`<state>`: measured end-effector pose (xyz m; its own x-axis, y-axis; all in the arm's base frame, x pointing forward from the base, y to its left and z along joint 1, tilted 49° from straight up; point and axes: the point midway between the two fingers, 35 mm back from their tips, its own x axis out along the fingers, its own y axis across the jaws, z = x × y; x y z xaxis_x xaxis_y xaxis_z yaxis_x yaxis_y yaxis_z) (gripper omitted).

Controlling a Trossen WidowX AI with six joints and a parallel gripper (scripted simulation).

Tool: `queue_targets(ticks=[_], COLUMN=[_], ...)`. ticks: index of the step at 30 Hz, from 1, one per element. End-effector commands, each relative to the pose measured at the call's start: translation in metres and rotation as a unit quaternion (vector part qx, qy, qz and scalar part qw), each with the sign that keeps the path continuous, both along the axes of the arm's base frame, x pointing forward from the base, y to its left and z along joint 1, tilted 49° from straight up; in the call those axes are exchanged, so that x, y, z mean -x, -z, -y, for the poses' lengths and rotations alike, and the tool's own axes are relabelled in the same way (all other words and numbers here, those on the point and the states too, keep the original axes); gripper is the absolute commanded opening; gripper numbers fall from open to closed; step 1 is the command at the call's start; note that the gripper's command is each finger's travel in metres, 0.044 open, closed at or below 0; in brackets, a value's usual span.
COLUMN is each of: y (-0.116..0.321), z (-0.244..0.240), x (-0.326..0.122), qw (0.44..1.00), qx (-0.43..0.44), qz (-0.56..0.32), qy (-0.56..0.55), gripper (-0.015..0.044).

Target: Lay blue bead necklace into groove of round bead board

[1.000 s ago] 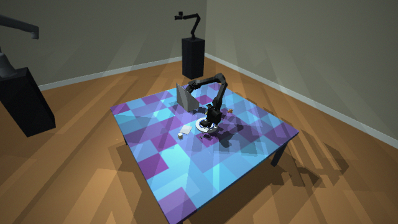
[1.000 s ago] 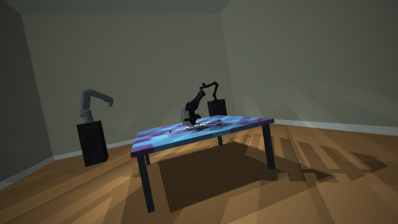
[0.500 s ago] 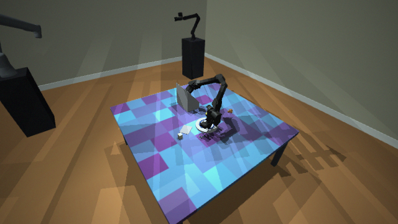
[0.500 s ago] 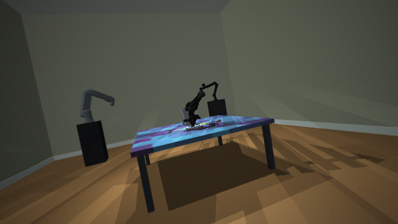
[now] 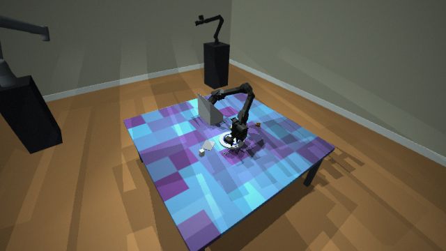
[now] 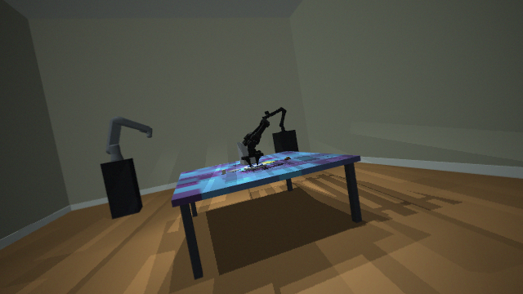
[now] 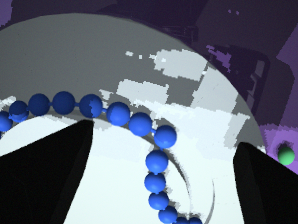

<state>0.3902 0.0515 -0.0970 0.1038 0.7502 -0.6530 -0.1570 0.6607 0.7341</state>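
Observation:
The round bead board lies on the table, pale, partly in shadow. The blue bead necklace lies on it. In the wrist view its upper beads follow the curved groove edge, then the string turns sharply at a corner bead and runs down on the board's inner part, inside the bare curved groove lines at the right. My gripper is open and low over the board, with the corner bead in view between its spread fingertips and nothing gripped. The fingers hide part of the board and necklace.
A green bead is beyond the board's edge, beside the right finger. A white cube and a flat pale square lie left of the board. A grey upright panel stands behind it, and a small orange object lies at the back right.

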Motion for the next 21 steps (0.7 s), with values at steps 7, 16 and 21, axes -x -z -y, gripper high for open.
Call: queue_targets(ticks=[7,16,21], y=[-0.0028,-0.0028,-0.0028], z=[0.0034,0.0034,0.0034], x=[0.0008,0.0008,0.0008], qw=[1.0,1.0,1.0], qx=[-0.002,-0.002,-0.002], qz=[-0.002,-0.002,-0.002], qy=[-0.001,-0.001,-0.001], gripper=[0.044,0.044,0.044])
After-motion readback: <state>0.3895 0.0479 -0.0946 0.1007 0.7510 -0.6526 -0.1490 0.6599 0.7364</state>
